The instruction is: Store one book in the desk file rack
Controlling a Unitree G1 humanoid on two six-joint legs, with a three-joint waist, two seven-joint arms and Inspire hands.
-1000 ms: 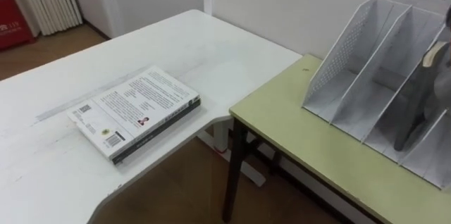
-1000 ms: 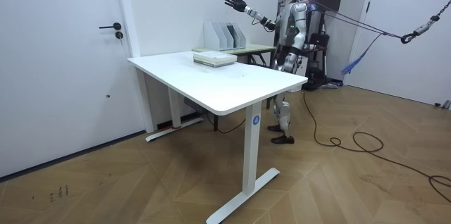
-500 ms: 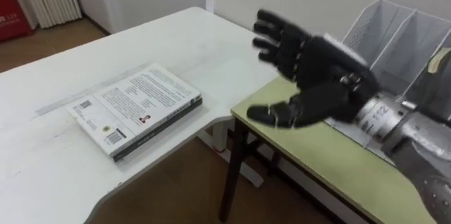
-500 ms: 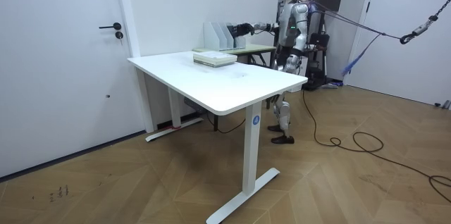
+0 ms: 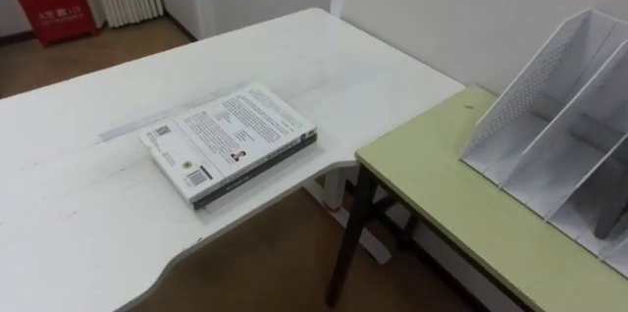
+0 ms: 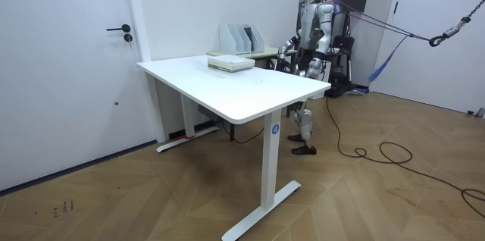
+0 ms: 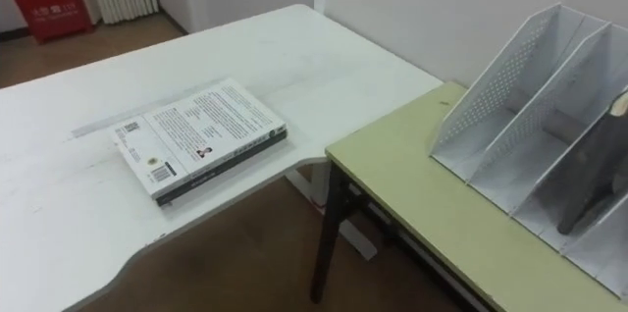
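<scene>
1. The book (image 5: 234, 138) lies flat, cover up, on the white desk (image 5: 88, 224), near the curved edge facing the green table (image 5: 451, 204) — no hand is on it.
2. I judge it stiff, fairly thick and moderately heavy, with a smooth cover. The long side by the desk edge looks like the best hold, thumb above and fingers beneath.
3. The file rack (image 5: 549, 126) stands on the green table, well apart from the book. A dark object (image 7: 589, 194) occupies one slot.
4. The right hand (image 6: 283, 52) hangs low beside the green table — whether its fingers are spread or curled I cannot tell.
</scene>
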